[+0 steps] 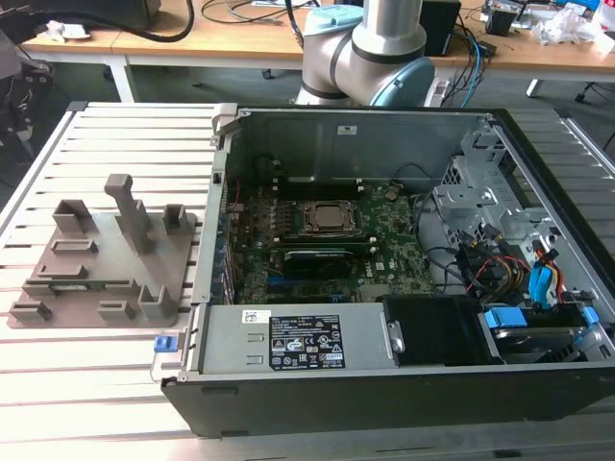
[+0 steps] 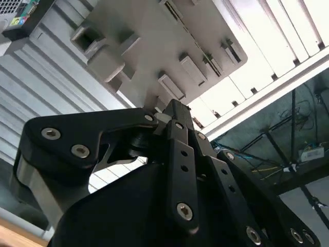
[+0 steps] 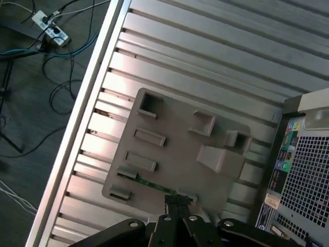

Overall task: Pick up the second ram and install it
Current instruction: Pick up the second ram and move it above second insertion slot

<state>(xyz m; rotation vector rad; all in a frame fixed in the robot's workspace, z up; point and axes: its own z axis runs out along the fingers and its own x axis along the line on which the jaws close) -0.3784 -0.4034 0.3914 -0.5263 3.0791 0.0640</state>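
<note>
the second ram (image 3: 154, 184), a thin green stick, stands on its long edge in the grey fixture tray (image 3: 175, 149), its long axis along one tray edge. my gripper (image 3: 177, 199) hangs above one end of it, fingers pressed together and holding nothing. the computer case (image 1: 384, 240) sits beside the tray.

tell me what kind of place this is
Probably a robotics lab or workshop: an open desktop computer case on a slatted metal table, a grey fixture tray beside it, cable-strewn wooden desks behind.
</note>
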